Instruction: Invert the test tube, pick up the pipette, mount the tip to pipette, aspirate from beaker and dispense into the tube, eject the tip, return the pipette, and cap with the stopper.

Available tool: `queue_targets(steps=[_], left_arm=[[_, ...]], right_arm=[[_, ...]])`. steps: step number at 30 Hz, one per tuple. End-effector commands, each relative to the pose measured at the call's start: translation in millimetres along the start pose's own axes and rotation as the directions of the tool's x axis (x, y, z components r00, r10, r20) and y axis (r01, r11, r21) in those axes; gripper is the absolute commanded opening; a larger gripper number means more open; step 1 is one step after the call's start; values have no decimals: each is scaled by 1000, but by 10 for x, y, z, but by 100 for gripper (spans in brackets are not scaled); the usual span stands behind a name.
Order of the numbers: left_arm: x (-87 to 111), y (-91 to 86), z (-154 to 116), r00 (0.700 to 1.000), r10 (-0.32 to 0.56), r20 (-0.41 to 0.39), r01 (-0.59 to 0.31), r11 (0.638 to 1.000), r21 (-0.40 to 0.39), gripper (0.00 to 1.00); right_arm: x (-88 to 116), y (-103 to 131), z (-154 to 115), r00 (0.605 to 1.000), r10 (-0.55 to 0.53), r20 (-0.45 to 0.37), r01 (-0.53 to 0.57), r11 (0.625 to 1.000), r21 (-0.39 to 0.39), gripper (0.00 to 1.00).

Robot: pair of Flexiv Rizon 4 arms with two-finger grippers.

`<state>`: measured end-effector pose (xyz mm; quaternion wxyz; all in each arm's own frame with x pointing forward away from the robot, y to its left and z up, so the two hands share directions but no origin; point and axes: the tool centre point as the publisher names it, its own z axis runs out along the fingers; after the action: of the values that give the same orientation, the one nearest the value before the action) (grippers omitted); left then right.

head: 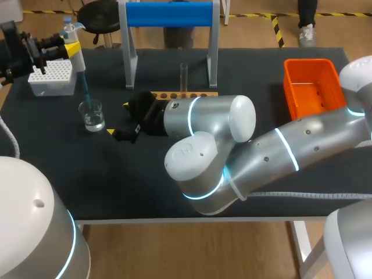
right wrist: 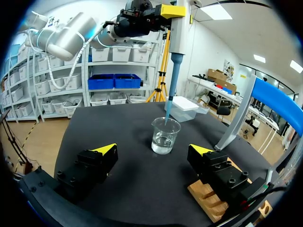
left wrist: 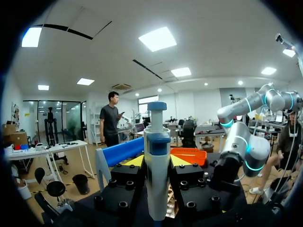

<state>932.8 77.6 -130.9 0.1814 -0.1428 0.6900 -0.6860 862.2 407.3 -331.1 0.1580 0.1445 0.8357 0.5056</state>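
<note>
The right arm's elbow covers part of the wooden rack (head: 174,93) — the test tube (head: 183,77) stands upright in it. The right gripper (head: 118,118) sits low near the beaker (head: 92,114), fingers wide and empty. The left gripper (head: 71,49) clamps the pipette (head: 77,61) upright — its blue tip dips into the beaker.

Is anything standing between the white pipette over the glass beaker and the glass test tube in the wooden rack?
Yes. The open right gripper lies at the left end of the wooden rack, between the glass beaker and the glass test tube. The white pipette, held higher in the left gripper, would probably clear it.
</note>
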Motion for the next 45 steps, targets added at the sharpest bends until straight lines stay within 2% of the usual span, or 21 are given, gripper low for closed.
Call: queue_targets(steps=[1, 45], left_arm=[[-17, 38, 14, 1000, 0, -5, 0, 1000, 3, 0], [-74, 515, -10, 1000, -16, 5, 16, 1000, 19, 0]], right_arm=[[2, 0, 1, 1000, 0, 1, 0, 1000, 0, 100], [2, 0, 1, 1000, 0, 1, 0, 1000, 0, 100]])
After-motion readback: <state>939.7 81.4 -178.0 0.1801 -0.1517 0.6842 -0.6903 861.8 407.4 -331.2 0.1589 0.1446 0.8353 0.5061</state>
